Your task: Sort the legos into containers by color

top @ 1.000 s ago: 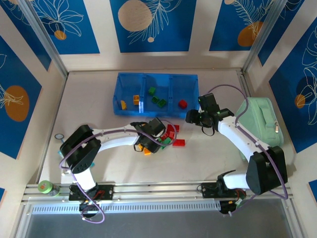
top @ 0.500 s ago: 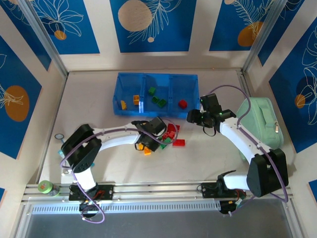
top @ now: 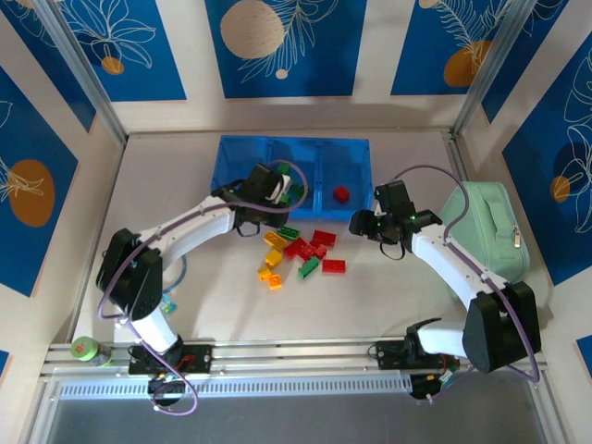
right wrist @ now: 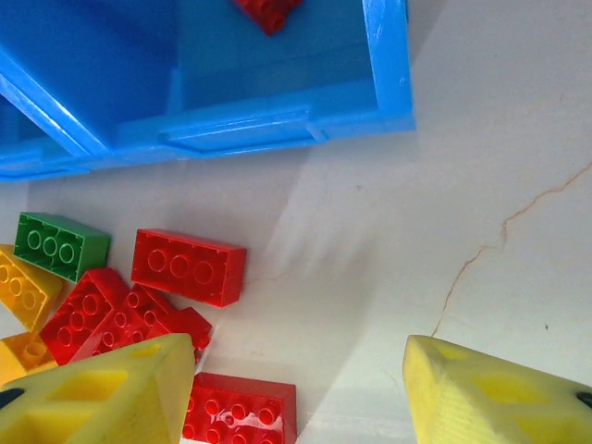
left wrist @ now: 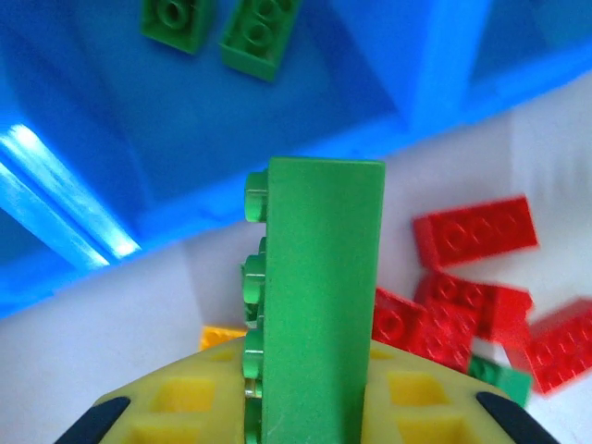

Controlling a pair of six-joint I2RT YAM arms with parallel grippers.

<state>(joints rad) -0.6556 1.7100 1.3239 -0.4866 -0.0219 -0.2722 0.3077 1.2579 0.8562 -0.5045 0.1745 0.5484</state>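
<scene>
The left pincer is clenched on a long green brick that sticks out past its fingertips, over the near wall of the blue tray. Three green legos already lie in the middle compartment just ahead. A clean drop probably means moving past the wall, lowering, then letting go. The right pincer hangs released above the table, beside the loose pile.

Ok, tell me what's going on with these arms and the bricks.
The left gripper is shut on a green brick at the blue tray's near wall, facing the middle compartment where three green bricks lie. The right gripper hangs open above the table beside the loose pile of red, yellow and green bricks. One red brick sits in the right compartment.
</scene>
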